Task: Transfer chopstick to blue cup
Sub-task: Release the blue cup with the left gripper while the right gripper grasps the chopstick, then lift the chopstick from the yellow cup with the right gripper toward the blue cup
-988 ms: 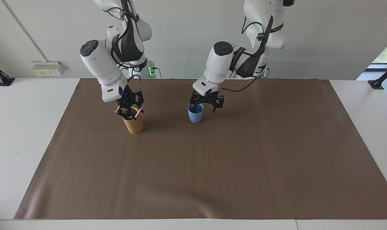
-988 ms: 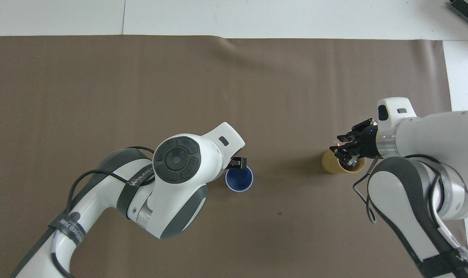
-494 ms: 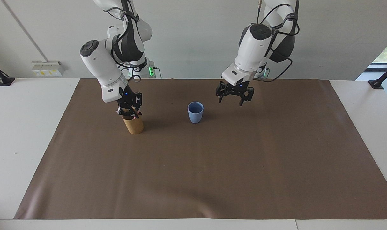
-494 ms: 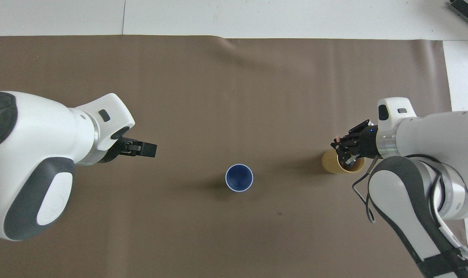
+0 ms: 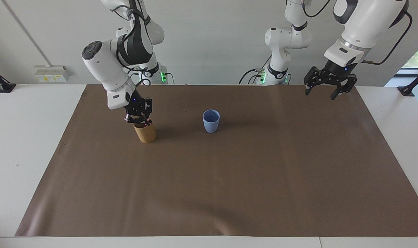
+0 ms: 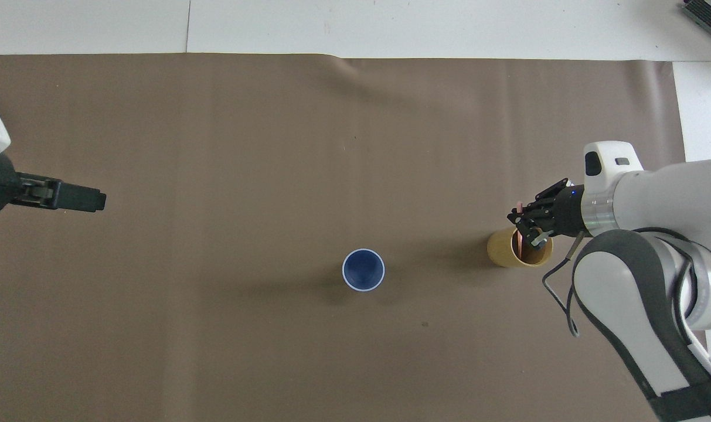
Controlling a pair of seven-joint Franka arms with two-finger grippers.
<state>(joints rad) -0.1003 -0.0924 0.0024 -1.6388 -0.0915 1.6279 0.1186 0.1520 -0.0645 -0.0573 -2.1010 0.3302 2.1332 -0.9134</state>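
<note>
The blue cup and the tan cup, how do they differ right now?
The blue cup is short and tapered, wider at its rim; the tan cup is taller and cylindrical. The blue cup looks empty; the tan cup has the pink chopstick sticking out of it. Nothing is over the blue cup; the right pincer is shut on the chopstick just above the tan cup. The blue cup stands upright; so does the tan cup. Both rest on the brown mat.

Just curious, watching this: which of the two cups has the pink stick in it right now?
The taller tan cup, toward the right arm's end of the table. The chopstick pokes from its mouth, gripped by the right gripper. The blue cup looks empty.
</note>
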